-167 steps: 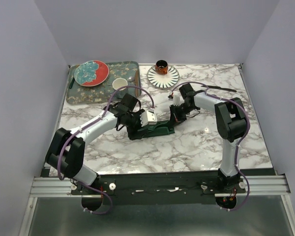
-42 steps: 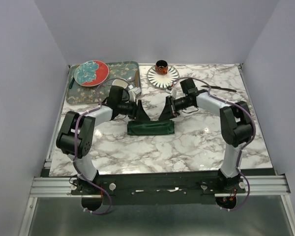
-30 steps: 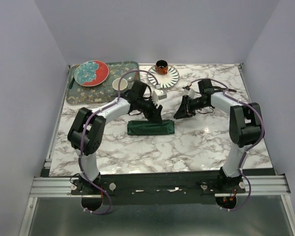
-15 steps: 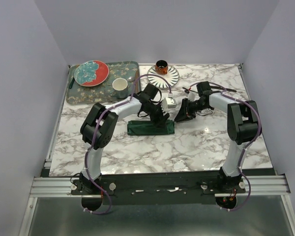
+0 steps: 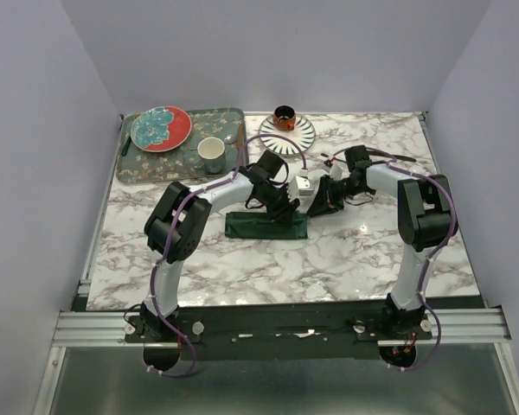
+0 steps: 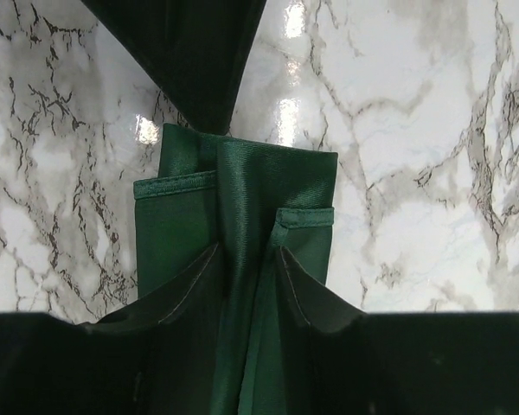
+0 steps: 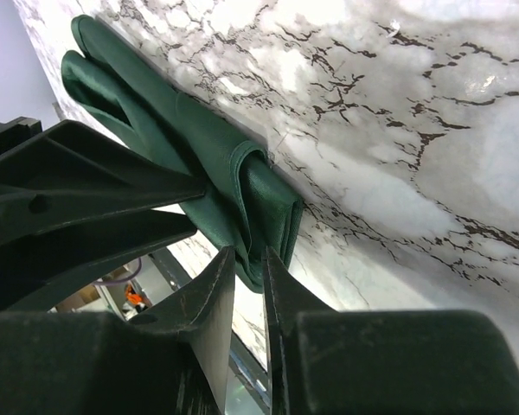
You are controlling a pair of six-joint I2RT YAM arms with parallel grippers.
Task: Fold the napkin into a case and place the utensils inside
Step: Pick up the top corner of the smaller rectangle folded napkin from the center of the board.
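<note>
Reaching over the marble table (image 5: pixel 242 268), my two arms meet near its middle and hide part of what lies there. At the far left corner sits a flowered tray (image 5: pixel 143 169) carrying a red and teal plate (image 5: pixel 161 128). A striped plate (image 5: pixel 298 137) stands near it on the bare marble. The napkin (image 5: pixel 259 227) lies in the table's middle, folded into a long dark green band, its far edge partly covered by my left forearm. A pale mug (image 5: pixel 211 154) stands toward the tray's near right corner, and a dark cup (image 5: pixel 284 116) sits on the striped plate. A slim black utensil (image 5: pixel 398 156) lies at the far right, one end hidden behind my right arm. My left gripper (image 6: pixel 248 251) is down on the band's right half, its fingers part open on either side of a raised ridge of the cloth. My right gripper (image 7: pixel 246 255) is just beside the band's right end, fingers almost pressed together with a thin slit between them; whether they catch any cloth I cannot tell.
</note>
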